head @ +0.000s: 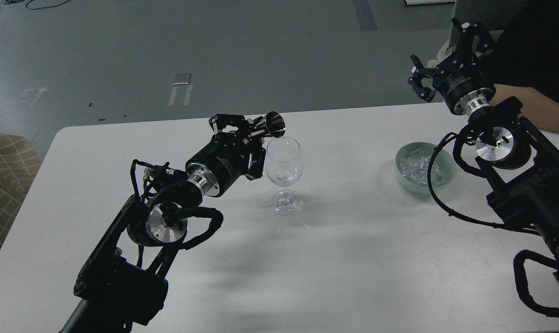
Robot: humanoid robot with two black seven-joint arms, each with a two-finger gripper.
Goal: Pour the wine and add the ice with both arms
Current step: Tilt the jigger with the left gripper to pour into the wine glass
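A clear stemmed wine glass (284, 173) stands upright mid-table, with only a trace of clear content at the bottom of its bowl. My left gripper (251, 134) is shut on a small dark metal measuring cup (273, 126), tipped on its side with its mouth at the glass's left rim. Ice cubes (415, 169) lie in a pale green bowl (402, 178) to the right. My right gripper (439, 55) is open and empty, raised above the table's far right edge, behind the bowl.
The white table (344, 259) spreads in front of the glass. A person's forearm (533, 108) rests on the table's far right corner beside my right arm. A checked seat (4, 171) stands off the table's left edge.
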